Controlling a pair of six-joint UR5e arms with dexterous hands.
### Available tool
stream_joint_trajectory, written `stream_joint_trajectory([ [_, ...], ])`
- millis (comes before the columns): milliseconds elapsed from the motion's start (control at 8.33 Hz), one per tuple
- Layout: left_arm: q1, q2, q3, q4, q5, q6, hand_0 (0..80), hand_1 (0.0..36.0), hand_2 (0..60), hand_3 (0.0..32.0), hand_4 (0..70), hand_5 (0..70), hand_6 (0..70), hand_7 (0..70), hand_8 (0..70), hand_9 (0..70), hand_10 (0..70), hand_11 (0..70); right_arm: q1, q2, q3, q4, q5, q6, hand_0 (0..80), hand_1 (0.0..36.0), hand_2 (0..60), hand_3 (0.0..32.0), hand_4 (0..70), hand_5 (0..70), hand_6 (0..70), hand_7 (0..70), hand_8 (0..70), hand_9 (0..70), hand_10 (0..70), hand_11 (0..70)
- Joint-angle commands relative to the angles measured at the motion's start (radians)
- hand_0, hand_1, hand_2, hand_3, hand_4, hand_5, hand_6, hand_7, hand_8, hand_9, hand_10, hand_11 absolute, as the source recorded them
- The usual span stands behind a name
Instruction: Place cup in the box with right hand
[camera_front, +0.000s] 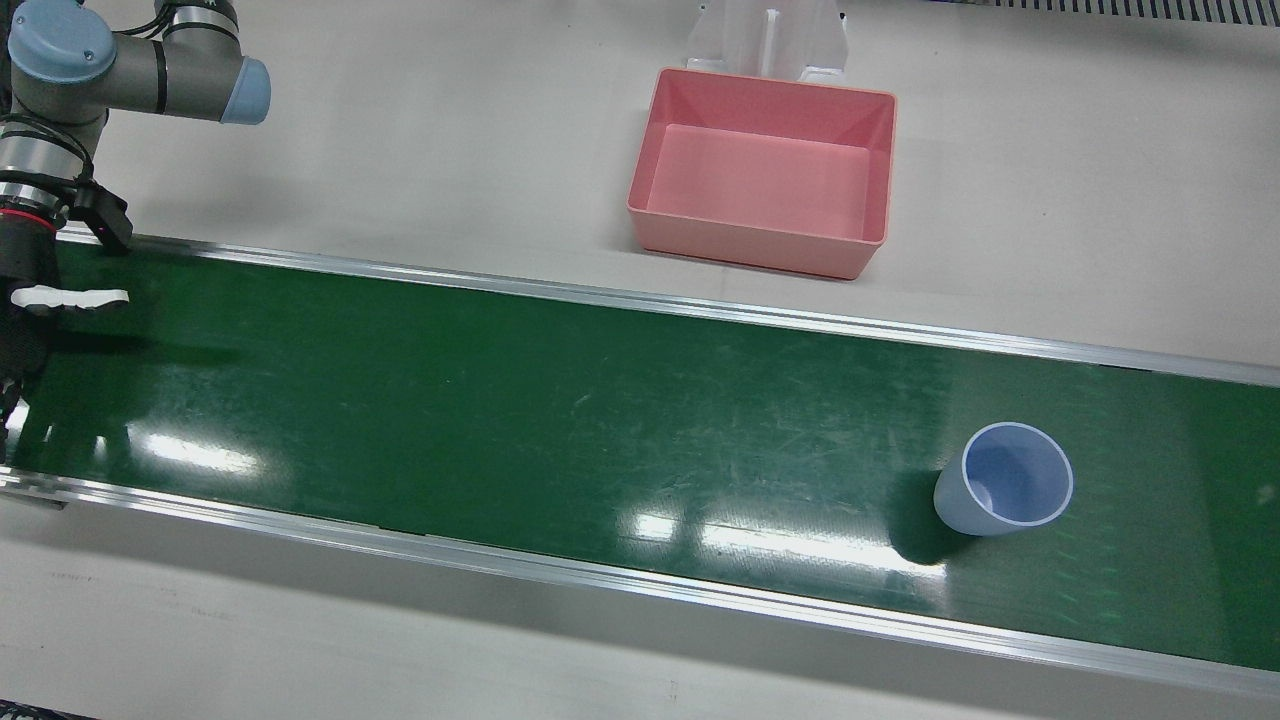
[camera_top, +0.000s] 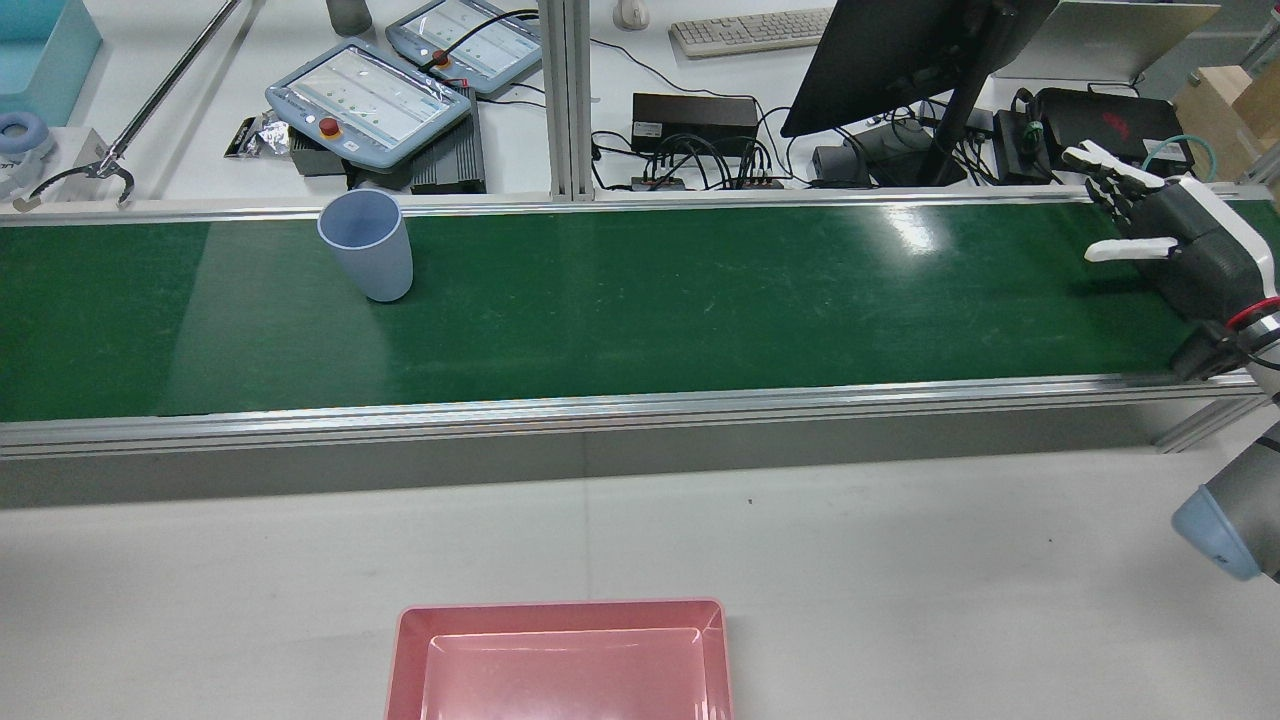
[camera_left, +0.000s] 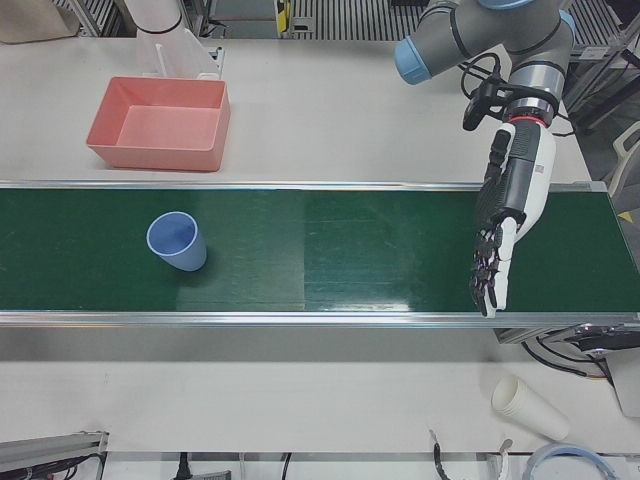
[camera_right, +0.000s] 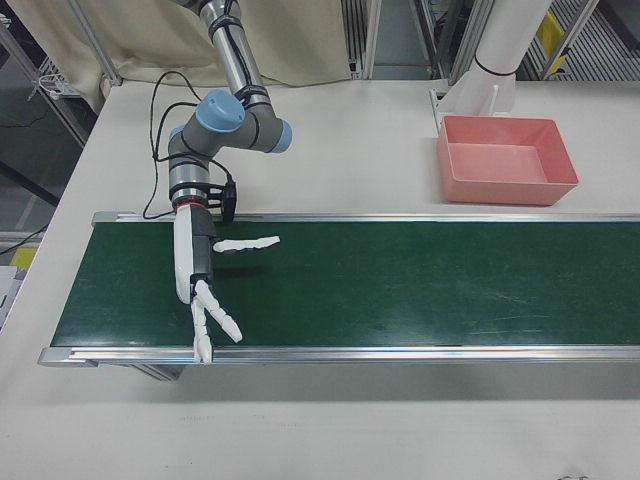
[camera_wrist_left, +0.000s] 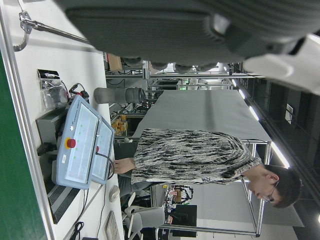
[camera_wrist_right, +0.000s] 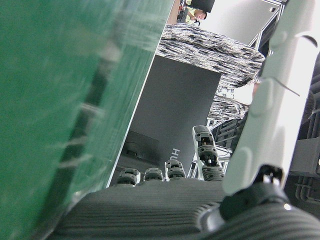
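Well, in the front view we see the cup (camera_front: 1005, 480) upright on the belt (camera_front: 600, 420), at the end far from the right hand (camera_front: 30, 300), which is empty with fingers spread; the box (camera_front: 750, 240) sits just off the belt. We judge the cup light, stiff, slick plastic, best wrapped round its wall. Only the left-front view shows the left hand (camera_left: 505, 215), over the belt, fingers straight, holding nothing
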Motion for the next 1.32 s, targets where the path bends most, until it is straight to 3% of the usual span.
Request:
stream_joint_trajectory([
  [0,0.0,0.0,0.0,0.0,0.0,0.0,0.0,0.0,0.0,0.0,0.0,0.0,0.0,0.0,0.0,0.0,0.0,0.0,-0.003,0.002,0.001,0.0,0.0,0.0,51.8,16.9,0.0,0.0,0.0,6.5,3.7,8.9,2.9,0.6,2.4,5.4],
  [1200,0.0,0.0,0.0,0.0,0.0,0.0,0.0,0.0,0.0,0.0,0.0,0.0,0.0,0.0,0.0,0.0,0.0,0.0,-0.014,0.002,0.018,-0.005,0.0,-0.002,51.5,16.7,0.0,0.0,0.0,6.5,3.5,9.2,2.9,0.6,2.2,5.2],
])
